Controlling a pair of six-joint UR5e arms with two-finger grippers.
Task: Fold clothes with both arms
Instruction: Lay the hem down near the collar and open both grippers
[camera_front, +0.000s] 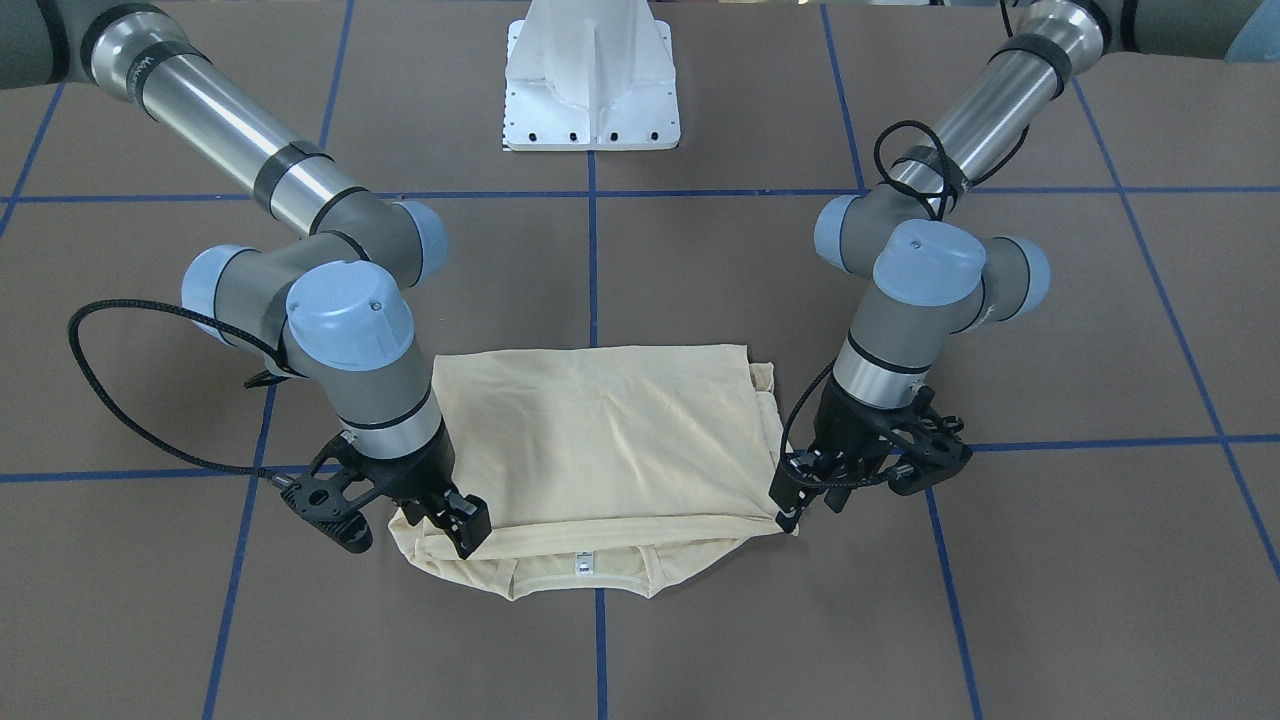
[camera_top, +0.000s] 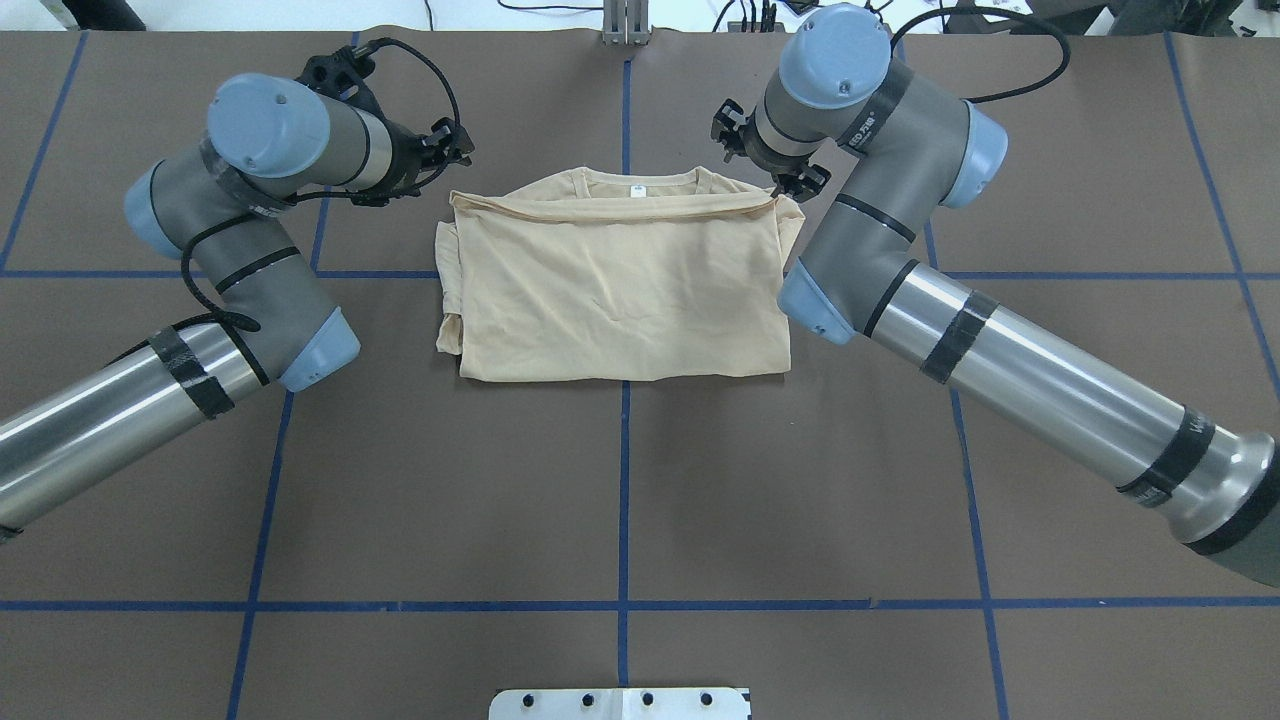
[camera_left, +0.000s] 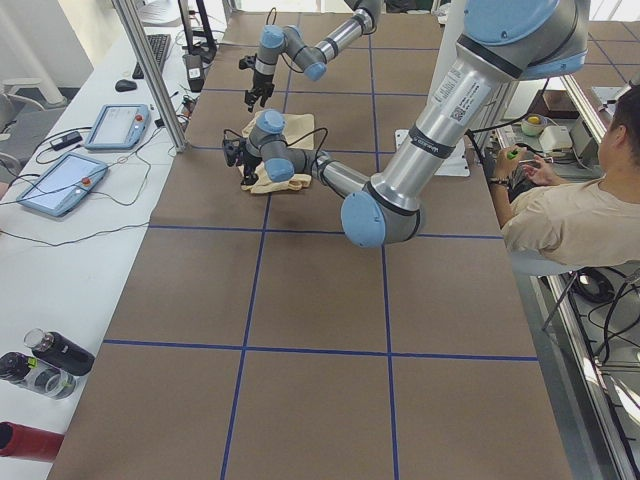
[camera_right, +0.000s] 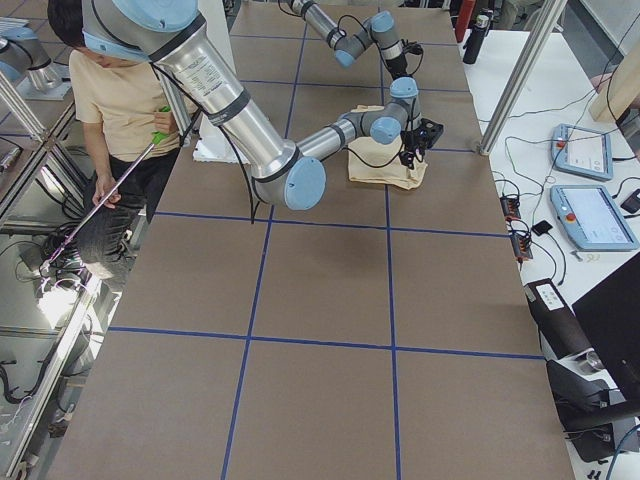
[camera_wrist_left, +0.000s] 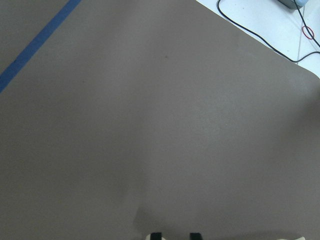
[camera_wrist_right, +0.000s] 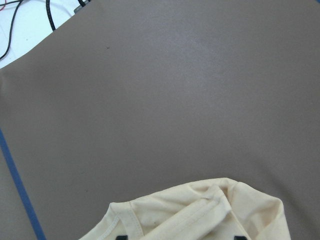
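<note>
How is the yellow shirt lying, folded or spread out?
Folded. The shirt lies as a compact rectangle, one layer doubled over up to the collar, no sleeves stretched out.

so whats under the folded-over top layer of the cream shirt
The pale cream-yellow thin shirt has its own collar band and small white neck label poking out beneath, plus bunched layers along one side. Everything deeper is covered.

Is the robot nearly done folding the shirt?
About halfway, I'd guess. Done: the shirt is folded into a rectangle, sleeves folded in. In hand: nothing; the left pincer and right pincer hover open near the top layer's corners by the collar. To do: probably another fold, since the collar pokes out.
</note>
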